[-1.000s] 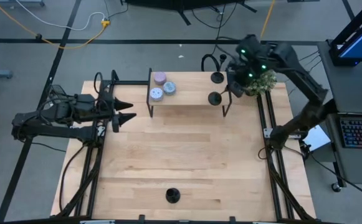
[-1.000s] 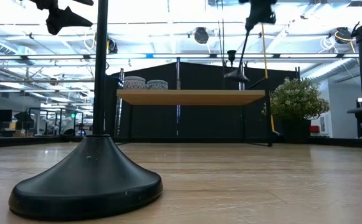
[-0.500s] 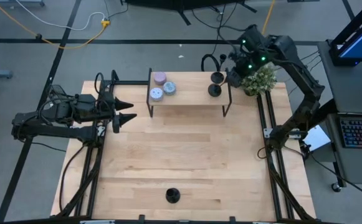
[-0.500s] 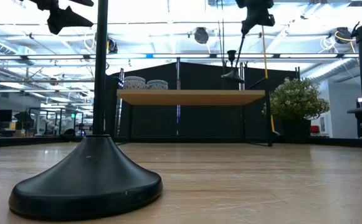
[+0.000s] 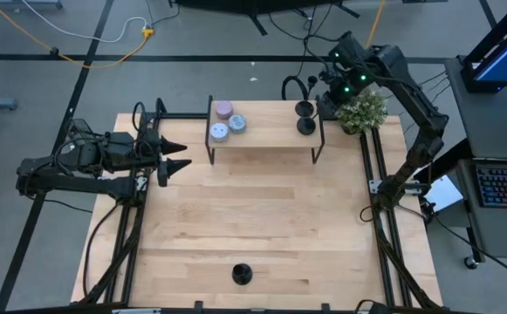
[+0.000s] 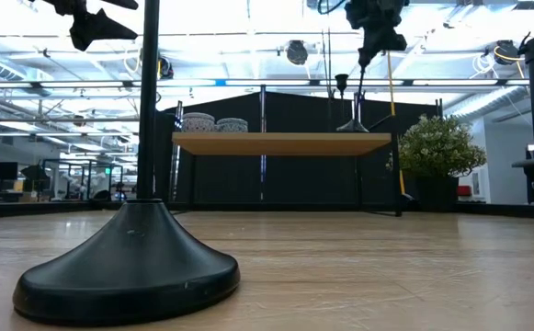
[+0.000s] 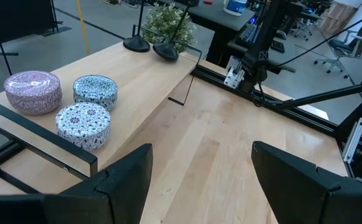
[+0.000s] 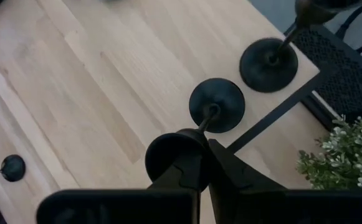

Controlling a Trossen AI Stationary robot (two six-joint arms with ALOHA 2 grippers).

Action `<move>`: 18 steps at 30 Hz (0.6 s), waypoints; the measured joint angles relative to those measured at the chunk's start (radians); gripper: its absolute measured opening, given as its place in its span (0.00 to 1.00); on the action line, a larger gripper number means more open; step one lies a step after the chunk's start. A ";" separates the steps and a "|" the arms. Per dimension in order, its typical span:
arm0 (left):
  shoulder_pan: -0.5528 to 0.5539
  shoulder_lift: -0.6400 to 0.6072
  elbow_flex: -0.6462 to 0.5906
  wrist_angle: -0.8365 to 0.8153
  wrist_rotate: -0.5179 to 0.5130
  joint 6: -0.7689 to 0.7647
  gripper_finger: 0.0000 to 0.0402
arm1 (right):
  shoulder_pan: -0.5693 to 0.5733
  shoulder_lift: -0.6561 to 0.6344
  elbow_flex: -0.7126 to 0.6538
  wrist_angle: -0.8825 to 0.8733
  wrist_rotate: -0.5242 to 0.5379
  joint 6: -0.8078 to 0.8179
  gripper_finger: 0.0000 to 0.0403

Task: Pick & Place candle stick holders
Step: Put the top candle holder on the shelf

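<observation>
- We see the right gripper (image 8: 196, 163) clamped shut on the cup top of a candle stick holder (image 5: 306, 126), directly above it; the stem slants down from the fingers, so the long axis is tilted.
- The held holder's base (image 8: 217, 105) sits over the small raised shelf (image 5: 266, 131), at the shelf end nearest the potted plant (image 5: 360, 111); we cannot tell whether it is touching the shelf top yet.
- A second holder (image 5: 304, 108) stands on the same shelf, just beside the held one, on the shelf's far edge.
- A third holder (image 5: 242, 274) stands on the table, well apart from the shelf, near the table's front edge.
- The right arm is at the shelf; the left gripper (image 5: 176, 163) waits beside the shelf's other end, jaws parted and empty.
- Each holder looks thin, black and metal: round flat base, slim stem, small cup. We judge it easy to tip.
</observation>
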 joint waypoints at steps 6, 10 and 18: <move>0.000 0.000 0.000 0.000 0.000 0.005 0.70 | 0.000 0.020 0.000 -0.004 0.002 0.000 0.00; 0.000 0.000 0.000 0.000 -0.001 0.013 0.70 | 0.000 0.021 0.000 -0.006 -0.001 0.003 0.00; 0.000 0.000 0.000 0.000 -0.002 0.020 0.70 | 0.000 0.020 0.000 -0.011 -0.001 0.003 0.00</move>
